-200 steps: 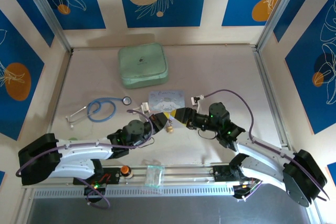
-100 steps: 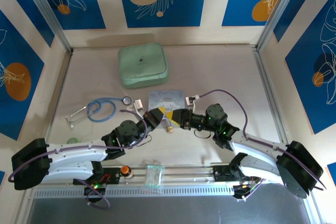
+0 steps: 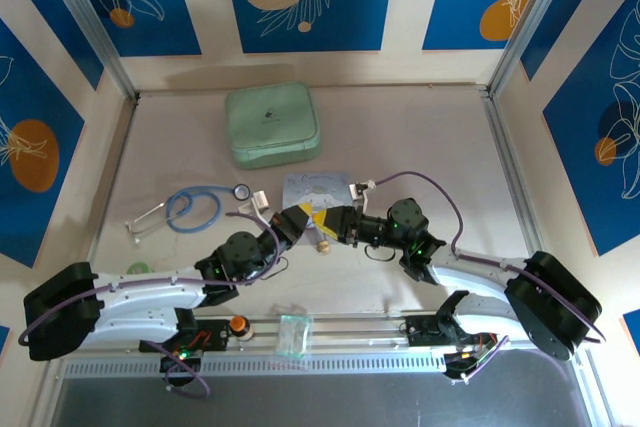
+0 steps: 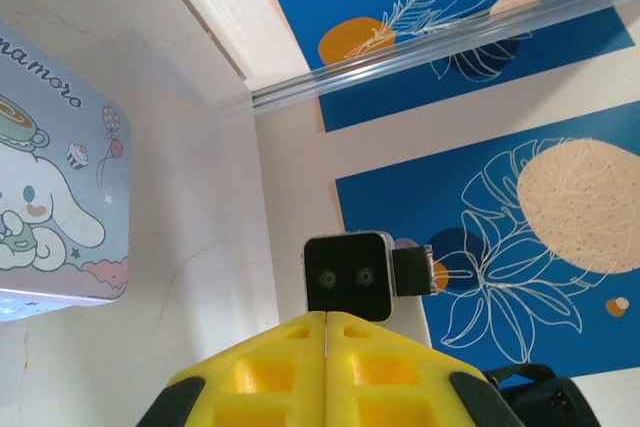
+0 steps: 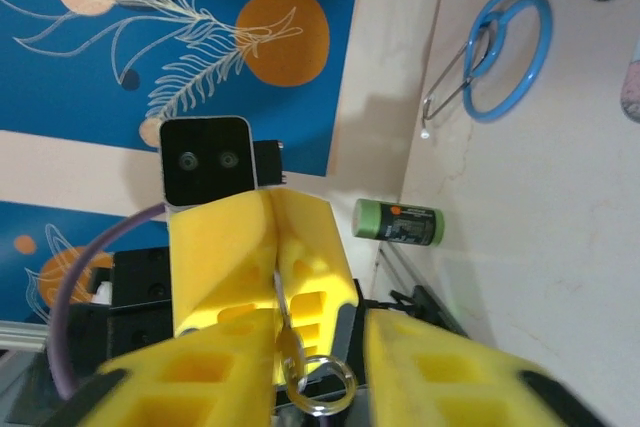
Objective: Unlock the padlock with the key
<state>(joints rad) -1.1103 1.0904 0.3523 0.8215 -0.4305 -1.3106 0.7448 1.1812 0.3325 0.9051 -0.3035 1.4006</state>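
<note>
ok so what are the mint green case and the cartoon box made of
mint green case: looks like matte moulded plastic or a fabric-covered shell, with rounded corners and no glare; can't tell which. cartoon box: probably printed tin, with a smooth printed lid and a light glint along its rounded edge.

Tiny brass-gold padlock sat around the middle of the tabletop, a bit toward the near edge. Key was small but easy to pick out, honestly.
</note>
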